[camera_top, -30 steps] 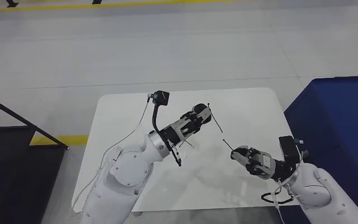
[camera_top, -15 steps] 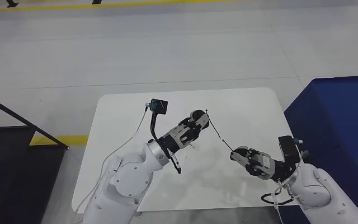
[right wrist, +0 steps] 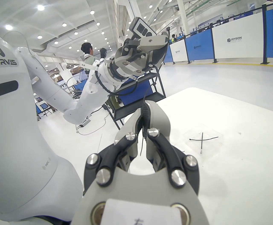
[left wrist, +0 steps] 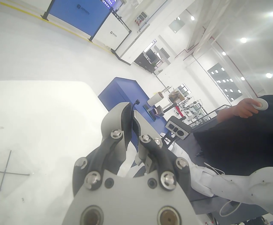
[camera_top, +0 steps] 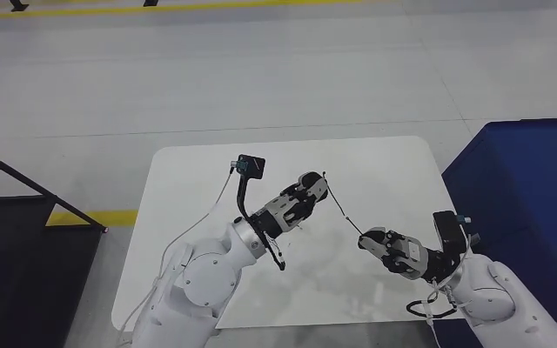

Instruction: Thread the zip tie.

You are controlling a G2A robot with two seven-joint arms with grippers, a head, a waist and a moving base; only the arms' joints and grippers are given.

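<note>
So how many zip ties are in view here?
4. Two crossed zip ties lie on the table; two more zip ties meet between the left gripper and right gripper.

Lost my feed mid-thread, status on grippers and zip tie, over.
Left gripper shut on zip tie, right gripper shut on another, both above table. Threaded or not: cannot tell. Two spare ties lie crossed on table, clear of both.

Factory hall: ceiling lights (right wrist: 9, 27), blue partition panels (left wrist: 79, 19)
</note>
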